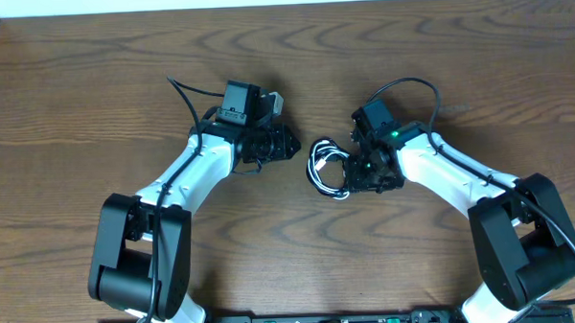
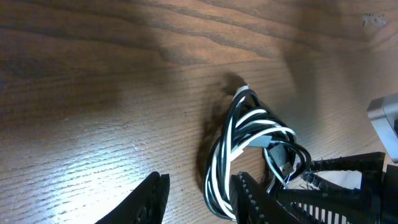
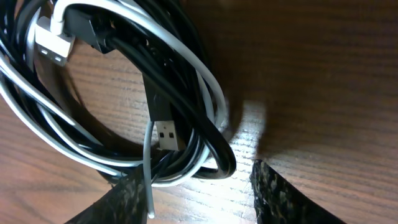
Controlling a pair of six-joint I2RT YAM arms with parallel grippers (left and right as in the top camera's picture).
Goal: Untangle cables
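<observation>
**Squarely between two arms, a coil of cords**

Leftmost, the left arm (image 1: 187, 175) angled in over the desk (image 1: 73, 73) toward the middle. The left fingers (image 2: 152, 199) stood spread, with bare wood showing in the gap and nothing pinched. The coil sat just beside the finger on its side. Whether that finger touched it could not be told.

At the middle of the desk, between the two arms, sat the cords (image 1: 328, 168), bundled in one loose coil of black and white strands. From the left wrist, several loops seemed to stand up off the wood.

Close up from the right wrist, the black cord (image 3: 214, 149) made a thick loop, with the white cord (image 3: 147, 186) wound through it. A white plug (image 3: 53, 40) sat at the upper left of the coil. A black plug (image 3: 166, 134) hung inside the loop, its metal end towards the fingers.

The right fingers (image 3: 277, 196) were spread too. The coil's near edge lay at the gap between their tips, and one white strand ran down into that gap. No finger visibly pressed on a cord. Behind them the right arm (image 1: 451, 170) came in from the right.
</observation>
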